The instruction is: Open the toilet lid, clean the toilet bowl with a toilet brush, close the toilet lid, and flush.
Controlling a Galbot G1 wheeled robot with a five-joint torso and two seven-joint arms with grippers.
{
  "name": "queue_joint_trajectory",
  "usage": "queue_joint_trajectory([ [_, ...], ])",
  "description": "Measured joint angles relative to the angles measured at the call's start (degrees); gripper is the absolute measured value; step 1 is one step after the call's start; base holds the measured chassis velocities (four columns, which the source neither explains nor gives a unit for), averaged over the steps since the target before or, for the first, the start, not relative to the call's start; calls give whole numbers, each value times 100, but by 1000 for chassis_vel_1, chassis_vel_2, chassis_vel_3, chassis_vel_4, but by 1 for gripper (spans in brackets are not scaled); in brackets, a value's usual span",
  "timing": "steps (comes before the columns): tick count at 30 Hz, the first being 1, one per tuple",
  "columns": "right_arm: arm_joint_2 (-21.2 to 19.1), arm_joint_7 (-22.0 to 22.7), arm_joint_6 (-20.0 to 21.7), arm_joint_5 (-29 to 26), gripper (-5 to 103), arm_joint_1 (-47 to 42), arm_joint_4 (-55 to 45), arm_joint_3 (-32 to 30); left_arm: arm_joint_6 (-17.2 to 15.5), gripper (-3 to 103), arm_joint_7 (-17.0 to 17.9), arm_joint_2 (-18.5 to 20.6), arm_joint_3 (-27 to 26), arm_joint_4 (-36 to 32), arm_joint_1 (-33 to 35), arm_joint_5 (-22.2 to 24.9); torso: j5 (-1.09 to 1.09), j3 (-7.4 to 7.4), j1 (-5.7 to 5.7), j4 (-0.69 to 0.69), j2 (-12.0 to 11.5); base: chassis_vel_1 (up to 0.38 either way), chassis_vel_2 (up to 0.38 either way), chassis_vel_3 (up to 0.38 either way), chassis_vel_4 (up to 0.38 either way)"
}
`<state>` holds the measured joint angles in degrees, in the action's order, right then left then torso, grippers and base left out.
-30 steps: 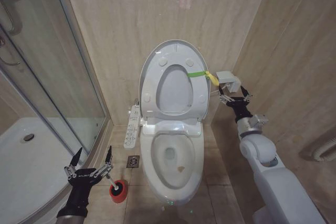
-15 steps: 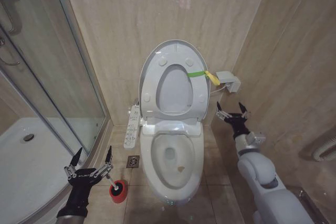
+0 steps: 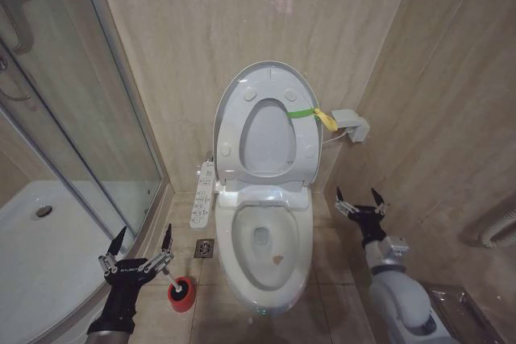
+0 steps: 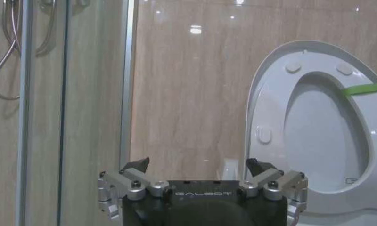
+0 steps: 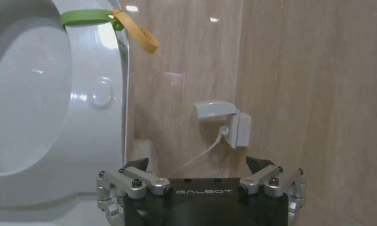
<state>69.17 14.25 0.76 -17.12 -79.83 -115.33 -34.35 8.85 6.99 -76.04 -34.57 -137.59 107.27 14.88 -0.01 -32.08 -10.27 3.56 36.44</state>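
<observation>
There is one toilet bowl (image 3: 266,243) on the floor. Its one toilet lid (image 3: 268,122) stands straight up against the wall, with a green and yellow strap (image 3: 313,114) on its edge. One toilet brush (image 3: 171,282) sits in a red cup (image 3: 182,293) left of the bowl. The left claw (image 3: 143,244) hangs just above the brush, wide open, holding nothing. The right claw (image 3: 357,196) is low beside the bowl, fingers spread, empty. Both claws say GALBOT.
</observation>
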Motion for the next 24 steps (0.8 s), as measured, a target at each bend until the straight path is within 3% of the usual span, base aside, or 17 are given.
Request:
queue_joint_trajectory([
  [14,279,26,-252,154,100,-912,-549,-144,0,100,0,0,0,0,0,0,0,0,0,0,0,0,0,0,0],
  [24,659,-85,-515,590,100,-1316,-731,-191,0,100,0,0,0,0,0,0,0,0,0,-1,0,0,0,0,0],
])
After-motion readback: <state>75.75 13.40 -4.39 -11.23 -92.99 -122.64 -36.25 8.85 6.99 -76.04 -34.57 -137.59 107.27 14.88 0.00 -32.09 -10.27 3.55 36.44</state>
